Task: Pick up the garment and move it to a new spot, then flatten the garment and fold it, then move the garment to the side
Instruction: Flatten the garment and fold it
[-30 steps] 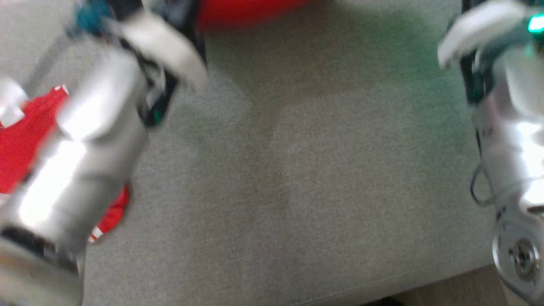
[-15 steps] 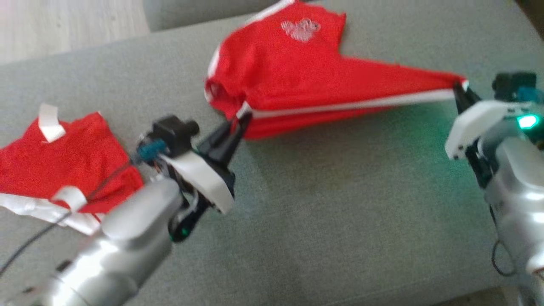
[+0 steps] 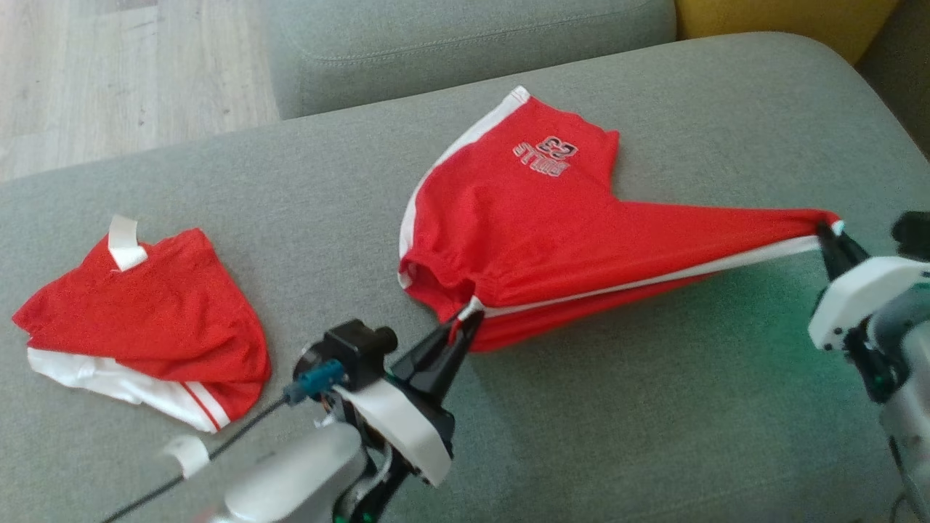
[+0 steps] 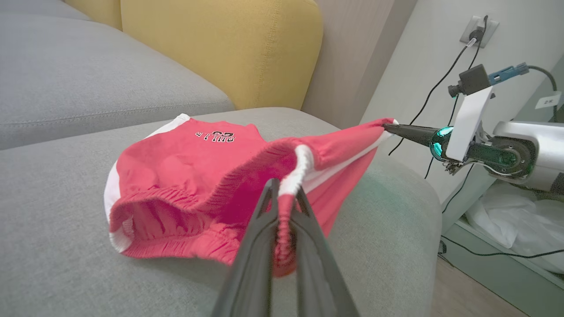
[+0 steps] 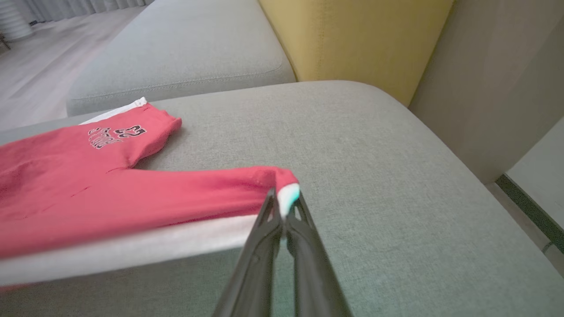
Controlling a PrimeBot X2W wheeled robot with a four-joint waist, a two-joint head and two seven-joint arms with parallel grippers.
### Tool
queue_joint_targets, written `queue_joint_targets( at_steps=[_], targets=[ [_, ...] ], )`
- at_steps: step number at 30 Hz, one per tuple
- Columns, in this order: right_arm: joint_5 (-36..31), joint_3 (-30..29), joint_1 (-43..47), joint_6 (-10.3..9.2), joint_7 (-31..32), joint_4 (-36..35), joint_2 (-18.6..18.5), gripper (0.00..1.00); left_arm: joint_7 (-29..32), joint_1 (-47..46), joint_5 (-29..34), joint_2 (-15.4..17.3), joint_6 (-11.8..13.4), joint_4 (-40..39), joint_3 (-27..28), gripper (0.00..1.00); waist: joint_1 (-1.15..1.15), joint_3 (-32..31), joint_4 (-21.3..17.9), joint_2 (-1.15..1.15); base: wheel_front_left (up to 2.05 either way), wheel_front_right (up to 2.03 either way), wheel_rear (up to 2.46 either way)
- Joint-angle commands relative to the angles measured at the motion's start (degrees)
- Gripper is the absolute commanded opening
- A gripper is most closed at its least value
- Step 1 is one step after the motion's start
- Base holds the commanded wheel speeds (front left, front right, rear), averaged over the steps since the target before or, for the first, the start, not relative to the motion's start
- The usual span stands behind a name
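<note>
The garment (image 3: 538,218) is a pair of red shorts with white side stripes and a printed number, stretched across the grey sofa cushion (image 3: 581,407). My left gripper (image 3: 465,319) is shut on its elastic waistband at the near left corner; the left wrist view shows the band (image 4: 288,193) pinched between my fingers. My right gripper (image 3: 828,231) is shut on the white-tipped corner at the far right, seen up close in the right wrist view (image 5: 285,203). The cloth (image 5: 110,193) hangs taut between the two grips. The far leg with the print (image 4: 215,137) rests on the cushion.
A second red and white garment (image 3: 145,327) lies folded at the cushion's left. Another grey cushion (image 3: 450,43) and a yellow one (image 4: 220,48) stand behind. Wooden floor (image 3: 109,73) lies at the far left. The cushion's right edge drops toward a wall with cables (image 4: 445,83).
The head camera has swung upward, bringing the stretched shorts and both grippers into view. Both grippers stay shut on the shorts, which look pulled a little tauter.
</note>
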Motion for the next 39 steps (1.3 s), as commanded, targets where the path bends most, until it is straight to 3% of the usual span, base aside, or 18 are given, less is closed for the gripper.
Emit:
queue_joint_targets(
  at_steps=[1, 10, 20, 27, 39],
  targets=[
    [1.0, -2.0, 0.7, -0.08, 0.6, -4.4, -3.1, 0.0, -0.8, -0.8, 0.1, 1.6, 1.6, -1.9, 2.3, 0.0, 0.02, -0.1, 0.2, 0.0, 0.0, 0.0, 0.0],
    [-2.6, -10.3, 3.6, -0.08, 4.4, -16.0, -1.7, 0.0, -1.0, -1.8, 0.5, 0.8, 3.9, -4.0, 3.3, 0.0, 0.02, 2.9, 2.5, 0.0, 0.0, 0.0, 0.0],
    [-10.8, -15.1, -3.4, -0.08, 8.7, -23.0, 3.1, 0.0, -1.1, -7.6, 1.3, -1.1, 3.7, -2.9, 5.1, 0.0, 0.02, 8.4, 6.9, 0.0, 0.0, 0.0, 0.0],
    [-15.1, -14.1, -12.7, -0.08, 8.8, -18.7, 4.2, 0.0, -1.0, -11.4, 1.9, -3.1, 3.1, -1.3, 5.6, 0.0, 0.02, 13.3, 10.5, 0.0, 0.0, 0.0, 0.0],
    [-21.4, -9.7, -28.0, -0.08, 4.2, -3.1, 3.7, 0.0, -1.5, -16.3, 3.2, -7.8, 1.4, 2.5, 5.3, 0.0, 0.02, 20.8, 17.0, 0.0, 0.0, 0.0, 0.0]
  ],
)
